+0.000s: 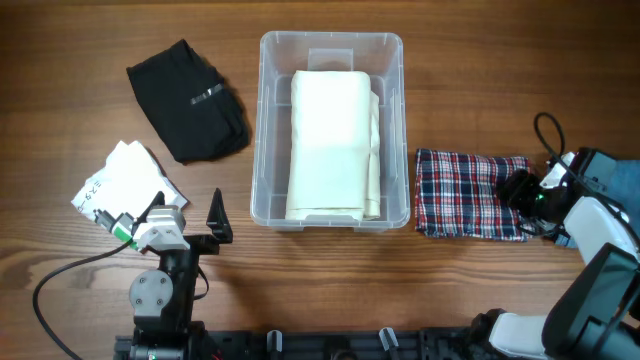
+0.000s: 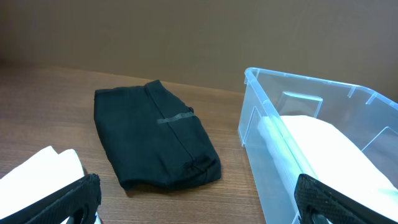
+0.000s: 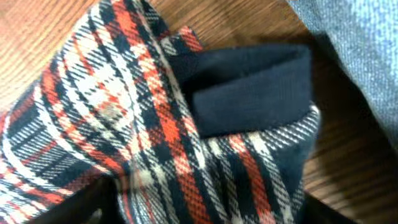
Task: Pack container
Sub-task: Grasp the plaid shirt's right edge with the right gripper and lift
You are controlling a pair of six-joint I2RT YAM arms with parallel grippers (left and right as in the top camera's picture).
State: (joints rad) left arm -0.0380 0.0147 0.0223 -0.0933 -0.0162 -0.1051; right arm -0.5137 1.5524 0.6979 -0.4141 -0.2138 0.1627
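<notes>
The right pincer (image 1: 521,190) sits at the right-hand edge of the folded plaid garment (image 1: 465,193). Its jaws stand wide, one either side of the bunched fold. Whether the pads already press the fabric I cannot tell. The garment lies flat on the bench (image 1: 80,60), just right of the clear plastic container (image 1: 265,120) and outside it.

It should handle as light, soft and limp. Pinched by a single layer it would likely unfold and trail, so the better hold is across the whole thick folded edge, all layers together. There it should grip without slipping.

A cream folded cloth (image 1: 330,140) already fills most of the container floor, so the plaid piece probably goes on top.

The left pincer (image 1: 217,222) is also spread wide and holds nothing. It is raised above the bench beside a white folded item (image 1: 120,185), with a black folded garment (image 1: 190,100) farther off.

Only the right wrist view shows the navy ribbed band (image 3: 249,87) tucked in the plaid fold, and the blue denim (image 3: 354,56) close behind it. Only the overhead view shows how the container stands to all the pieces. The left wrist view shows the container's wall height and the black garment's stitched seam.
</notes>
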